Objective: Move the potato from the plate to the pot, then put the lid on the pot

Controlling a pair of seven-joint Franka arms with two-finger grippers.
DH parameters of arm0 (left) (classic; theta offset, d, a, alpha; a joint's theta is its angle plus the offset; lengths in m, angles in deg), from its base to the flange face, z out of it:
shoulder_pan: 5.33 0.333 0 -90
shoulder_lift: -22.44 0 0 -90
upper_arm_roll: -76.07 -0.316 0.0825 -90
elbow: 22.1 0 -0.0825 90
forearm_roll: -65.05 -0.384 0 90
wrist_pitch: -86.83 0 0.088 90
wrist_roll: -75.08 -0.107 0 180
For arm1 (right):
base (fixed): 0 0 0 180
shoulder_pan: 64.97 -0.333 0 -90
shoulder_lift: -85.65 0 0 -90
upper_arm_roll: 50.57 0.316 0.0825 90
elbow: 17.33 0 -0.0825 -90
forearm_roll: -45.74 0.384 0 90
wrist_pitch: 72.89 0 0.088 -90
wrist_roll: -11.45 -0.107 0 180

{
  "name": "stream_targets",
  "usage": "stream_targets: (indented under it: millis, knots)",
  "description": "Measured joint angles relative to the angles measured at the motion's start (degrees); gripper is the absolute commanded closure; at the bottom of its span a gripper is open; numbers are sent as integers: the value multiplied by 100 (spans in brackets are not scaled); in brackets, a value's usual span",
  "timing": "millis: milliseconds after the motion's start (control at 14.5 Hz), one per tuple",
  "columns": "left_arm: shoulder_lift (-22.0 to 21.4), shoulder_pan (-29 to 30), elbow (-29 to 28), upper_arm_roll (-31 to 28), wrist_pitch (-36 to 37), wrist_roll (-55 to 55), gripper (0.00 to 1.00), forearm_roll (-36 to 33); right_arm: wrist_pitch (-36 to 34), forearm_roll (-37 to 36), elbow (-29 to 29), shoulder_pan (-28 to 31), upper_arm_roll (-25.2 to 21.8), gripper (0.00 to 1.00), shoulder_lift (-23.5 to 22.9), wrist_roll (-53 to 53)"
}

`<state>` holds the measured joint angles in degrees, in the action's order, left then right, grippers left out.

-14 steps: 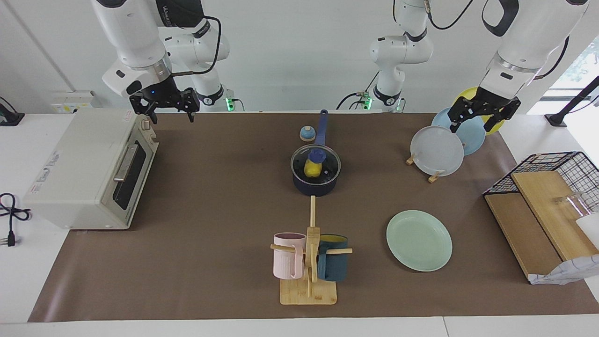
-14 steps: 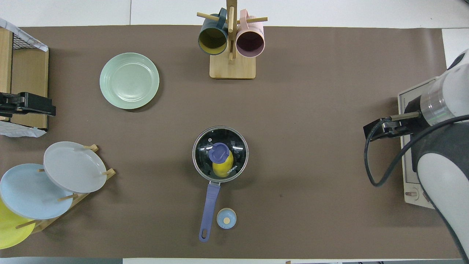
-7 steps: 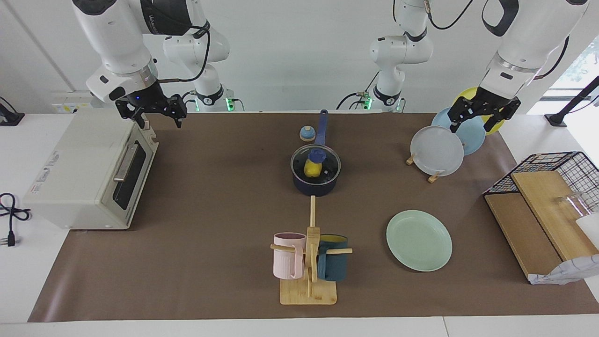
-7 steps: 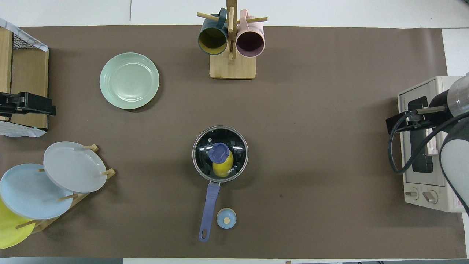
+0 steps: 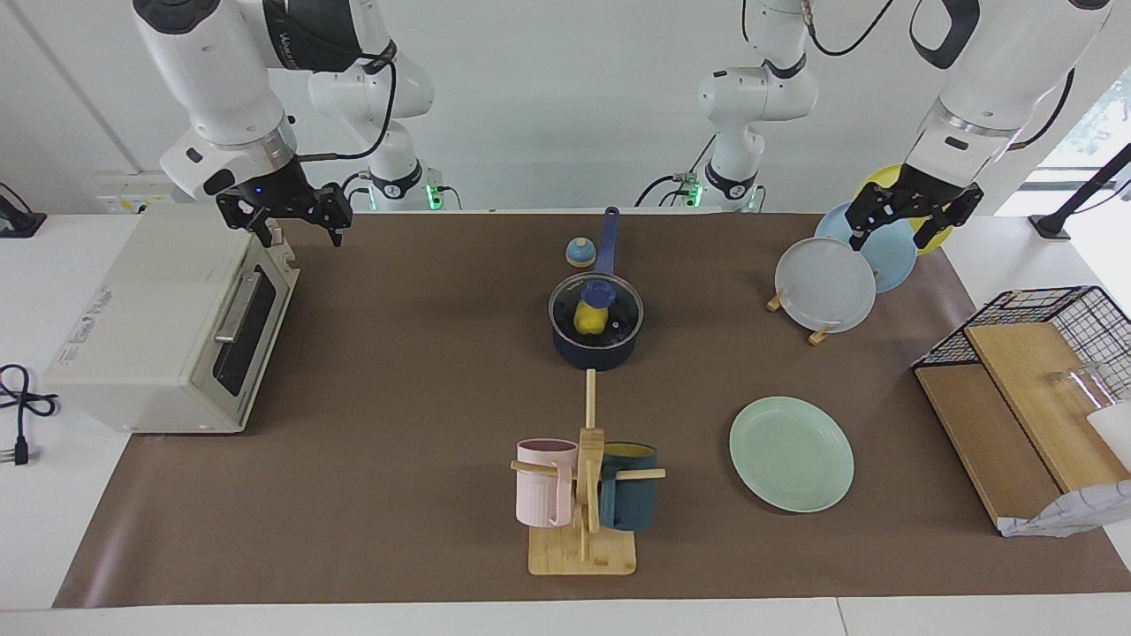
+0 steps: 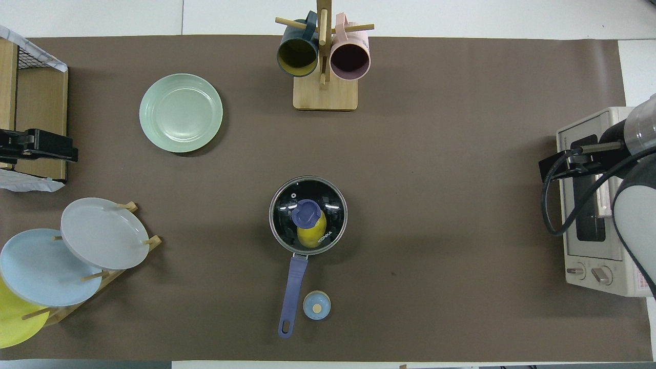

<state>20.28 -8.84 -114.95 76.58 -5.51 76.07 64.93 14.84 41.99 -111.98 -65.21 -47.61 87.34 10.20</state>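
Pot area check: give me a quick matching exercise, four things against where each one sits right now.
Things:
1. potato
2. lid
3. plate
4. right gripper

Places:
A. bare, near the mug rack
B. over the toaster oven
C. inside the pot
D. on the pot's rim

Pairs: 1-C, 2-D, 3-A, 4-B

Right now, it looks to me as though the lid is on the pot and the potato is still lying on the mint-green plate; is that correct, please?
Not quite. The lid is on the pot, but the potato is inside the pot, showing yellow through the glass. The mint-green plate has nothing on it. The overhead view shows this most plainly.
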Motion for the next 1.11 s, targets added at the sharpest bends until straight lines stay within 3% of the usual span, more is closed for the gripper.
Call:
stream_targets:
  millis: [1106]
  knots:
    - [0, 0, 0, 0, 0, 0, 0, 0, 2, 95, 29, 67, 47, 0, -1, 4]
